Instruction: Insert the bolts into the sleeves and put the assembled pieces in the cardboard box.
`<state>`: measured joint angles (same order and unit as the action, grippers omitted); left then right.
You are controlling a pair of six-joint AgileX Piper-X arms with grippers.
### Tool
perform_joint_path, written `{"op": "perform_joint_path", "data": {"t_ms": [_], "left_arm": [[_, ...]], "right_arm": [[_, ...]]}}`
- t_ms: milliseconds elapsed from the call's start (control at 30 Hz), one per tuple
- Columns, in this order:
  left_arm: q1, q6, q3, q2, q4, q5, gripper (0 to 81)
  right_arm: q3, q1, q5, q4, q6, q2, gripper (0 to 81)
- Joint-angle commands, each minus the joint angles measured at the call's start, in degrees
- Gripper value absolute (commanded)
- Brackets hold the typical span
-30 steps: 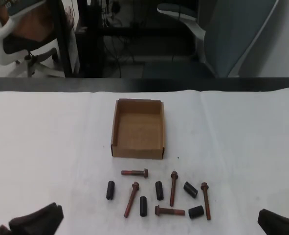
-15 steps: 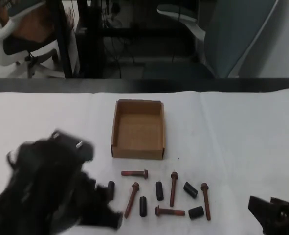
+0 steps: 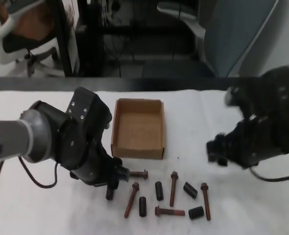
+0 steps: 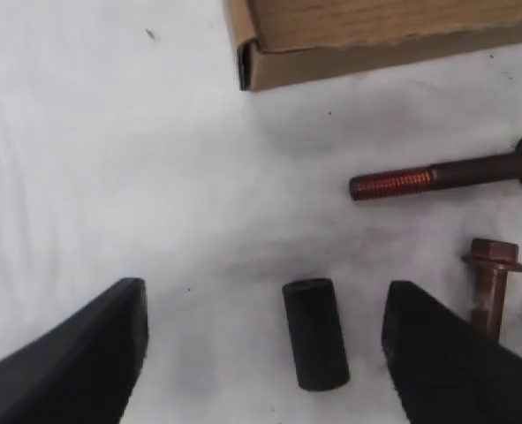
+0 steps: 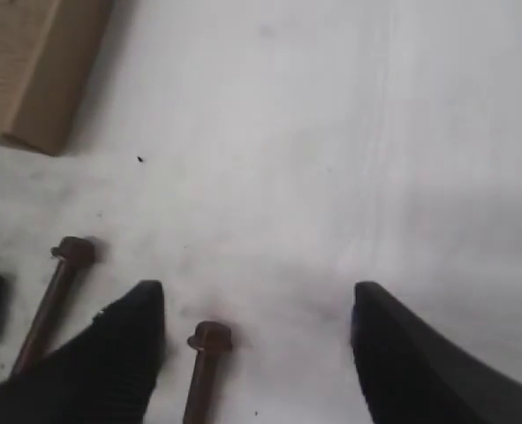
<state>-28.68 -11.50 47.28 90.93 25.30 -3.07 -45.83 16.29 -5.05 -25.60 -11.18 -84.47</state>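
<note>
Several reddish bolts, such as one (image 3: pixel 135 173) near the box, and several black sleeves, such as one (image 3: pixel 159 191), lie scattered in front of the open cardboard box (image 3: pixel 138 152). My left gripper (image 3: pixel 114 179) hangs open over the leftmost sleeve (image 3: pixel 109 194). In the left wrist view that sleeve (image 4: pixel 316 334) lies on the cloth between the spread fingers (image 4: pixel 93 353) of the left gripper (image 4: pixel 265 296), untouched. A bolt (image 4: pixel 446 174) lies just beyond it. My right gripper (image 5: pixel 259 291) is open above the cloth to the right of the box, with a bolt head (image 5: pixel 209 338) just below its gap.
A white cloth (image 3: pixel 36 215) covers the bench. The box corner (image 4: pixel 252 66) is close to the left gripper. The right arm (image 3: pixel 259 127) hovers at mid right. Chairs and a dark desk stand beyond the bench's far edge (image 3: pixel 183 83).
Both arms came in from the near edge. The left arm swung forward over the leftmost sleeve. The right arm moved up to the right of the box. Bolts and sleeves stayed put.
</note>
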Motion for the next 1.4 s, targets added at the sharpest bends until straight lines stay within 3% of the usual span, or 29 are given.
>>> {"op": "perform_joint_path", "data": {"t_ms": [0,333,500,700,733,800,833,900,933,1167,1367], "left_arm": [[0.1,-1.4,0.6,-0.1,1.7,-0.2,67.8],[0.1,-3.0,0.6,0.6,1.5,-0.2,64.0],[-0.1,-3.0,0.6,5.6,1.5,3.1,64.0],[-0.1,-3.0,0.6,10.3,1.0,4.3,64.0],[-0.1,-3.0,0.6,10.3,0.9,4.2,62.6],[-0.1,-3.0,0.6,10.2,0.0,4.5,50.7],[-0.1,-3.0,0.6,10.2,0.0,4.6,39.5],[-0.1,-3.0,0.6,10.2,0.8,4.6,7.6],[-0.1,-2.3,0.6,10.1,0.9,4.6,1.3],[-3.1,1.9,-0.3,3.8,-2.1,1.7,1.8],[-7.7,1.2,-12.3,-15.6,-16.7,1.9,1.8]], "right_arm": [[-0.6,1.0,-0.4,0.7,-1.0,-4.2,58.2],[-0.4,8.0,2.7,1.7,-6.3,-9.9,57.5],[-0.4,8.1,7.6,-0.4,-4.9,-9.9,24.2],[-0.4,8.1,8.0,-0.5,-3.8,-9.9,21.3],[-0.4,8.1,8.9,-0.5,-3.8,-9.9,17.4],[-0.4,8.1,9.9,-0.5,-1.9,-9.9,1.1],[-0.4,8.1,9.9,-0.5,-1.6,-9.9,0.0],[-0.4,8.2,9.9,-0.4,-1.2,-9.8,0.0],[-0.4,8.3,9.9,-0.4,-0.9,-9.6,0.0],[-0.4,8.9,9.9,1.7,1.4,-5.0,0.0],[2.0,10.3,10.7,5.3,2.7,7.1,0.0]]}}
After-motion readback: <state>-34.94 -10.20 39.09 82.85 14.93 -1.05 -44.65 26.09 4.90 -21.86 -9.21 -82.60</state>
